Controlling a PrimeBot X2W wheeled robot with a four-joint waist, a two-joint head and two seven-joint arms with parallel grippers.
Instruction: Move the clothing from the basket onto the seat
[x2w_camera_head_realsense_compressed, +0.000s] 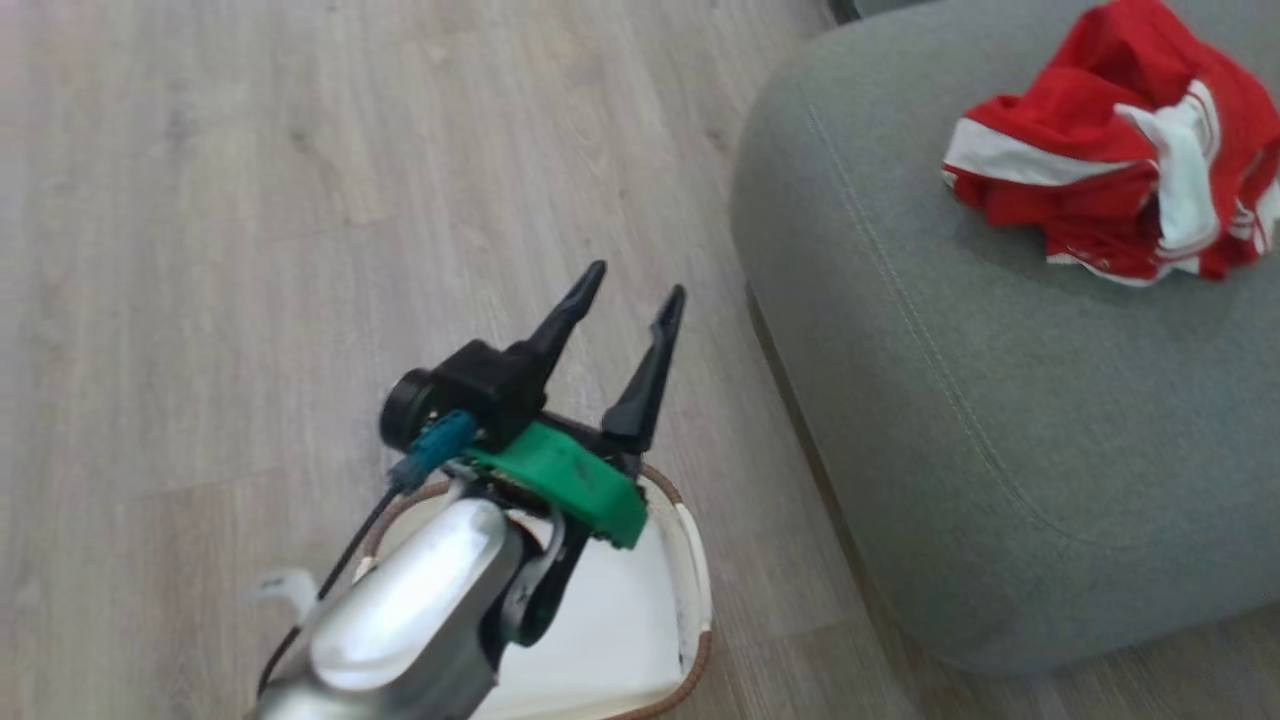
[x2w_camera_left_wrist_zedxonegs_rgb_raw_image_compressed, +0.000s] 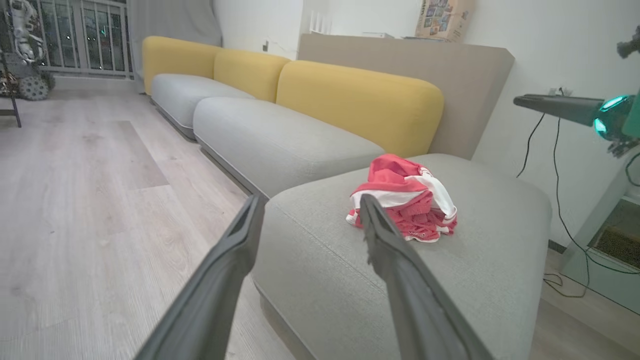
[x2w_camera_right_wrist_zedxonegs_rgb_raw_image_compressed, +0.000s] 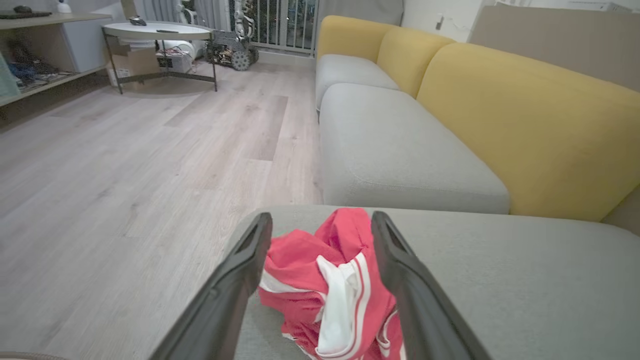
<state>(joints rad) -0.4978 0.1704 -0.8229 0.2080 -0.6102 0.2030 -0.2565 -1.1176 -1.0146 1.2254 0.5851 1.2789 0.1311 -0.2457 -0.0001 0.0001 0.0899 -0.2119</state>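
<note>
Left claw (x2w_camera_head_realsense_compressed: 637, 282) wide, empty, over floor just past basket (x2w_camera_head_realsense_compressed: 693, 560); right claw (x2w_camera_right_wrist_zedxonegs_rgb_raw_image_compressed: 321, 217) wide too, empty, pointed at clothing (x2w_camera_head_realsense_compressed: 1110, 190), which lay bunched on seat (x2w_camera_head_realsense_compressed: 1000, 430). Basket looked bare where visible, so task prob. done.

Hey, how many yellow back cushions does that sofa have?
3, in a row: the near cushion just beyond the clothing, the middle cushion, the far cushion. None seems hidden.

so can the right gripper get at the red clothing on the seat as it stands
Probably yes: the right gripper is open and points straight at the clothing, which lies bare on top of the seat with nothing between them.
</note>
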